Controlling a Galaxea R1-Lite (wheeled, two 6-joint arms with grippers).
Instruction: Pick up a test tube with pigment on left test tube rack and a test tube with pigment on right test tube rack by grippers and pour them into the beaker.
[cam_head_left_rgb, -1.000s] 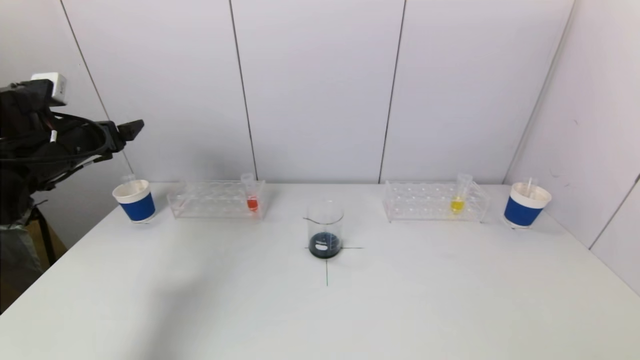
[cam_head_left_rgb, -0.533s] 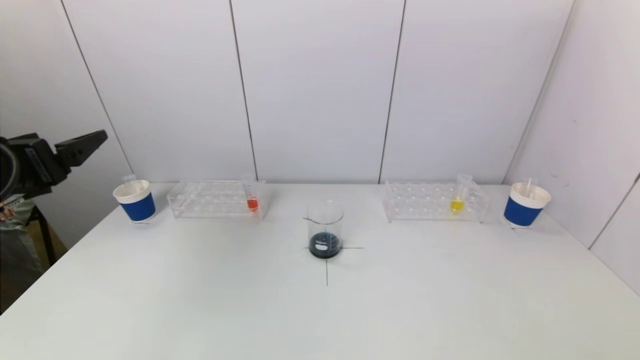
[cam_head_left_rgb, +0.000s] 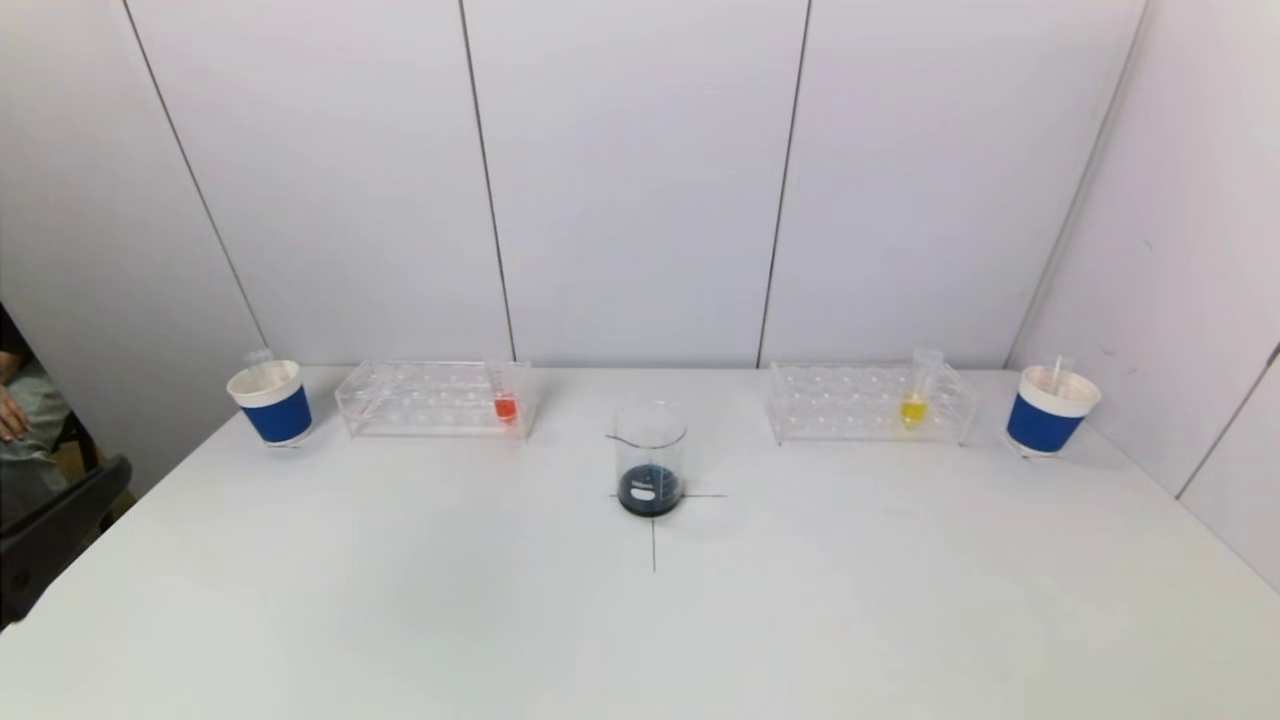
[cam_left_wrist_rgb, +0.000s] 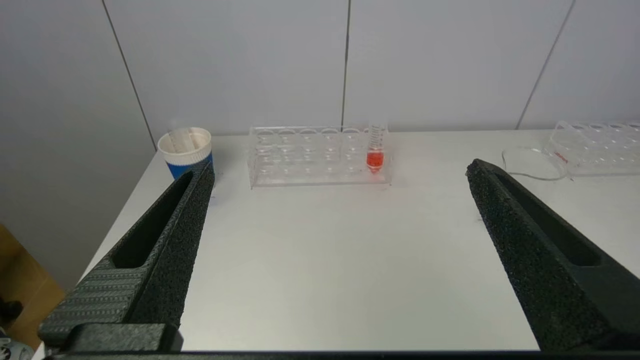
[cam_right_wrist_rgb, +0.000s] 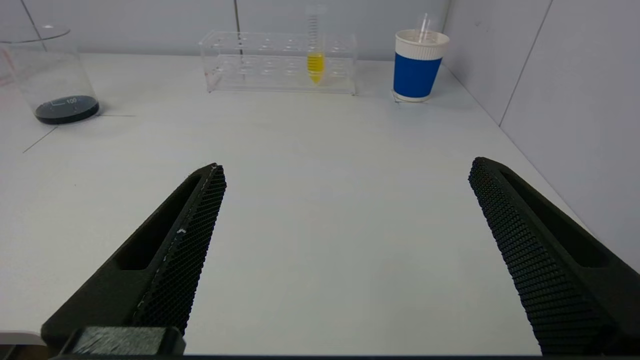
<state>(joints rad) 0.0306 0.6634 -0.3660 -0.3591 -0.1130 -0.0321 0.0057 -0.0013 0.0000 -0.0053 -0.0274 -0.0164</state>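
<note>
A tube with red pigment (cam_head_left_rgb: 505, 405) stands at the right end of the left clear rack (cam_head_left_rgb: 420, 400). A tube with yellow pigment (cam_head_left_rgb: 914, 408) stands in the right clear rack (cam_head_left_rgb: 850, 405). The glass beaker (cam_head_left_rgb: 650, 460) with dark liquid in its bottom sits mid-table on a cross mark. My left gripper (cam_left_wrist_rgb: 340, 167) is open and empty, high at the table's left front, facing the red tube (cam_left_wrist_rgb: 375, 159) from far off. One of its fingers (cam_head_left_rgb: 70, 510) shows in the head view. My right gripper (cam_right_wrist_rgb: 346, 166) is open and empty, well short of the yellow tube (cam_right_wrist_rgb: 315, 65).
A blue paper cup (cam_head_left_rgb: 272, 405) stands left of the left rack. Another blue cup (cam_head_left_rgb: 1050, 412) holding a thin rod stands right of the right rack, near the side wall (cam_head_left_rgb: 1180, 250). A person's hand (cam_head_left_rgb: 12, 415) shows beyond the table's left edge.
My left arm has moved, still high, from the far left to beside the table's left front edge. The tubes, racks and beaker have not moved.
</note>
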